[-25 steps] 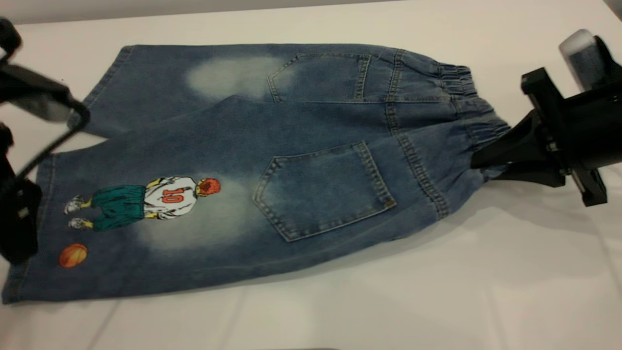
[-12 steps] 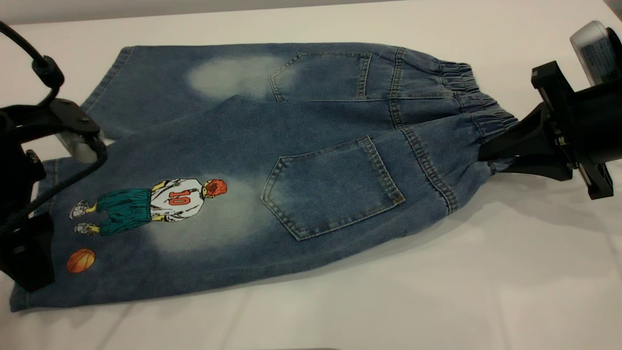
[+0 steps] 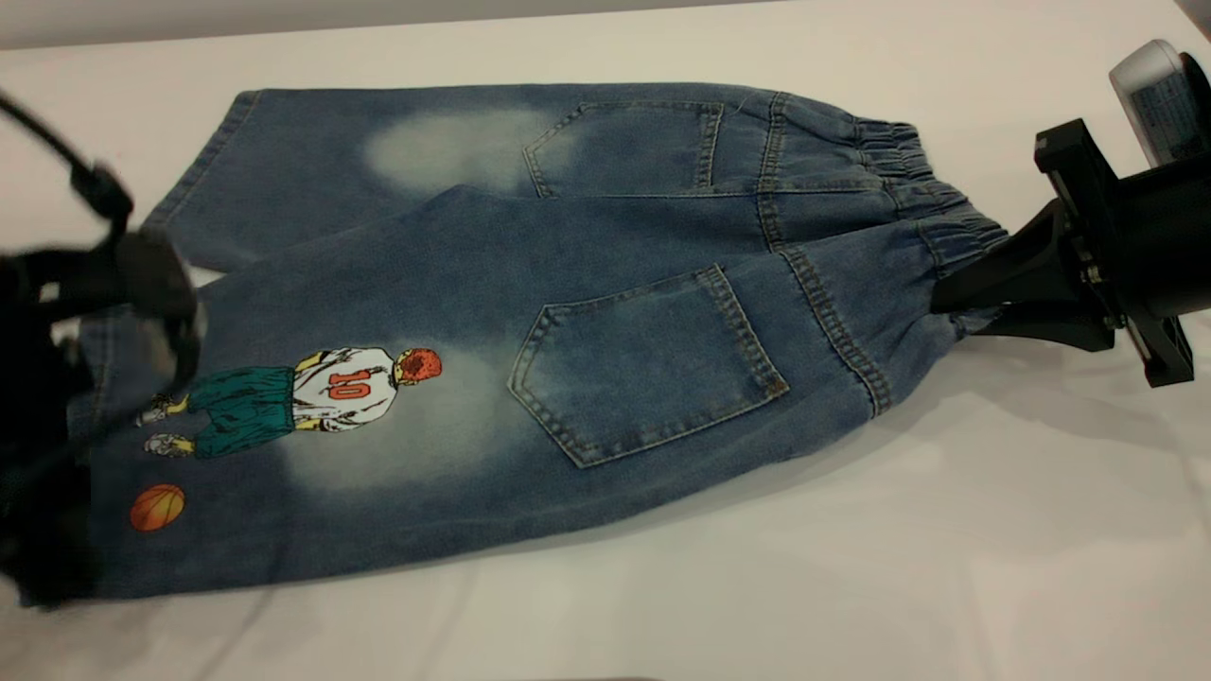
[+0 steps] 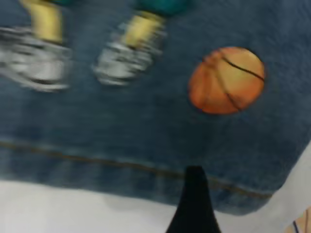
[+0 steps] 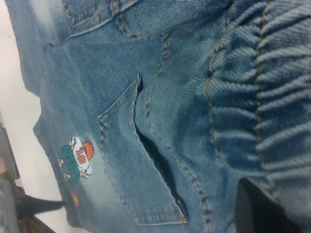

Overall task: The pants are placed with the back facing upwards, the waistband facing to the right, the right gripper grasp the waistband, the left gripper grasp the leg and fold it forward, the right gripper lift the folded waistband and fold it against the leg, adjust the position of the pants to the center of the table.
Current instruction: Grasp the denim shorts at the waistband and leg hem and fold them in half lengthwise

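Note:
The blue denim pants lie back up on the table, waistband to the right. My right gripper is shut on the near end of the waistband and holds it slightly off the surface; one dark finger presses on the gathered elastic. The printed leg points left, partly over the plain leg. My left gripper hovers, blurred, over that leg's hem at the near left corner. It is open, and one black finger lies across the hem below the orange basketball.
The plain leg with its faded patch lies behind. White tabletop stretches in front of and to the right of the pants. A black cable loops above the left gripper.
The right gripper first pulled the waistband slightly right, shifting the pants, and has since held still. The left gripper has moved down and toward the near corner of the printed leg's hem.

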Tool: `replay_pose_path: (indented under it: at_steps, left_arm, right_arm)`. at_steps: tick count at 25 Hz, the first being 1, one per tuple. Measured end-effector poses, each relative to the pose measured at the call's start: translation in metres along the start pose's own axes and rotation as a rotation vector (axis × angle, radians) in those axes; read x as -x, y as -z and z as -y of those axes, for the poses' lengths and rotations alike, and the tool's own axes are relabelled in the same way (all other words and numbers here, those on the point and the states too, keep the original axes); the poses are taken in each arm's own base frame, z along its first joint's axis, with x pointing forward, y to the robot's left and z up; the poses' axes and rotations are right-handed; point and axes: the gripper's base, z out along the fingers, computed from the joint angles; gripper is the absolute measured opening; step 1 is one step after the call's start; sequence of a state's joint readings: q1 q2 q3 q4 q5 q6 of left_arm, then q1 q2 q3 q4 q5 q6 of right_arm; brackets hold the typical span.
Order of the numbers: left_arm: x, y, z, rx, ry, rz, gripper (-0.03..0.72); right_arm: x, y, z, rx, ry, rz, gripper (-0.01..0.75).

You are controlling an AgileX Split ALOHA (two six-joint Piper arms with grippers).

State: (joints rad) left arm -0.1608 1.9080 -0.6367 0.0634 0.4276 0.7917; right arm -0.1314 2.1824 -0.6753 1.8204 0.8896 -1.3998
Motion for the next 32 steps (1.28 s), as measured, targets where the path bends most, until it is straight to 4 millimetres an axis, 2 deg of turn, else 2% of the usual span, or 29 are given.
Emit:
replay_pose_path:
  at_steps: [7, 14, 16, 18, 24, 25, 29, 32]
  left_arm:
    - [-0.01, -0.009, 0.013, 0.069, -0.022, 0.073, 0.525]
    - [-0.01, -0.01, 0.013, 0.084, -0.037, 0.087, 0.504]
    - [-0.01, -0.011, 0.013, 0.091, -0.043, 0.093, 0.467]
    - [-0.01, -0.012, 0.013, 0.103, -0.047, 0.104, 0.398]
    - [-0.006, -0.012, 0.009, 0.146, -0.065, 0.144, 0.092]
    - [-0.006, -0.012, 0.009, 0.15, -0.065, 0.147, 0.059]
    - [-0.005, -0.002, 0.008, 0.18, -0.056, 0.174, 0.02]
    - [-0.004, 0.019, 0.006, 0.24, -0.049, 0.225, 0.02]
  right_arm:
    - [0.0, 0.0, 0.0, 0.001, 0.0, 0.0, 0.048]
    - [0.0, 0.0, 0.0, 0.002, 0.0, 0.0, 0.054]
    - [0.0, 0.0, 0.0, 0.002, 0.0, 0.0, 0.057]
    - [0.0, 0.0, 0.0, 0.005, -0.001, 0.001, 0.059]
    - [0.0, 0.0, -0.001, 0.01, -0.001, 0.0, 0.062]
    - [0.0, 0.0, -0.001, 0.013, 0.001, -0.001, 0.062]
    - [-0.003, 0.0, -0.006, 0.071, 0.018, -0.032, 0.065]
    - [-0.008, 0.001, -0.011, 0.127, 0.05, -0.09, 0.065]
